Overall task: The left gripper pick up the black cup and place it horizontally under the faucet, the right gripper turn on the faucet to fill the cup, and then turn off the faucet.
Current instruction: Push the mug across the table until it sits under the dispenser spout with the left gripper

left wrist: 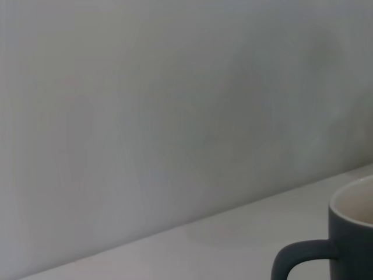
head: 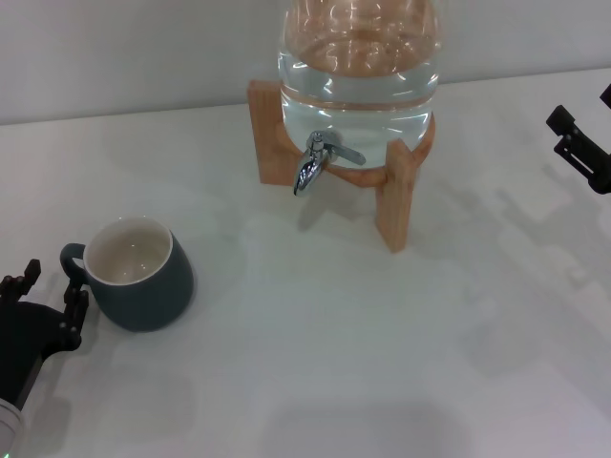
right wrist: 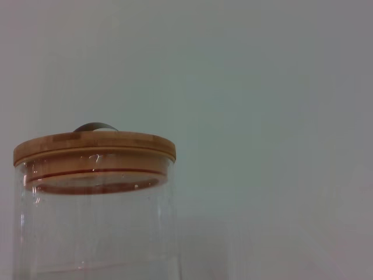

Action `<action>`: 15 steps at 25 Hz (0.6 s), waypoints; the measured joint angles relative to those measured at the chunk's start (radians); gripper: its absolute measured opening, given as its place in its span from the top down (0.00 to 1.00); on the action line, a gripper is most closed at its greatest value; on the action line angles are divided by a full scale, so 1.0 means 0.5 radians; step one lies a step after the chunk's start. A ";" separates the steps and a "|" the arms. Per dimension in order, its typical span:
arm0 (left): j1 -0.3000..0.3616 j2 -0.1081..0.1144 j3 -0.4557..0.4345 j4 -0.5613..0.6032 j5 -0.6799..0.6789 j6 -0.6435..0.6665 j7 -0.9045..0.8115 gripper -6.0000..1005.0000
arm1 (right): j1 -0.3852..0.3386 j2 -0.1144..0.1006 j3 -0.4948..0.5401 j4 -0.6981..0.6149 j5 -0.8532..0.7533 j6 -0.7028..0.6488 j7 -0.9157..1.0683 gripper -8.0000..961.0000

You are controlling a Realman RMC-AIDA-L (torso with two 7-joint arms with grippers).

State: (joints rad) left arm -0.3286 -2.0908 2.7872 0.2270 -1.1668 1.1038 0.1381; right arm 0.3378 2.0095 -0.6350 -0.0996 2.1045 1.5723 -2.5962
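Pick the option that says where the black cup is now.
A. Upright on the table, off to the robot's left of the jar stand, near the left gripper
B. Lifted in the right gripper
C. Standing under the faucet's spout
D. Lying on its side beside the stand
A: the black cup stands upright on the table, its handle toward the left gripper, well clear of the faucet.

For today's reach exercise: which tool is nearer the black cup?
Left. The left tool sits just beside the black cup, next to its handle; the right tool is far across the table, beyond the faucet.
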 joint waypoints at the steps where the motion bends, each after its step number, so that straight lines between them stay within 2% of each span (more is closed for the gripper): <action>1: 0.000 0.000 0.000 0.000 -0.001 0.003 0.000 0.52 | 0.000 0.000 0.000 0.000 0.000 0.000 0.000 0.10; 15: -0.014 0.005 -0.013 -0.017 -0.005 0.008 0.000 0.52 | 0.001 0.001 0.000 0.003 0.000 -0.010 -0.002 0.10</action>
State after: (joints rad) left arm -0.3355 -2.0881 2.7806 0.2184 -1.1691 1.1076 0.1381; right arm 0.3381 2.0101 -0.6350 -0.0981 2.1045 1.5673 -2.5971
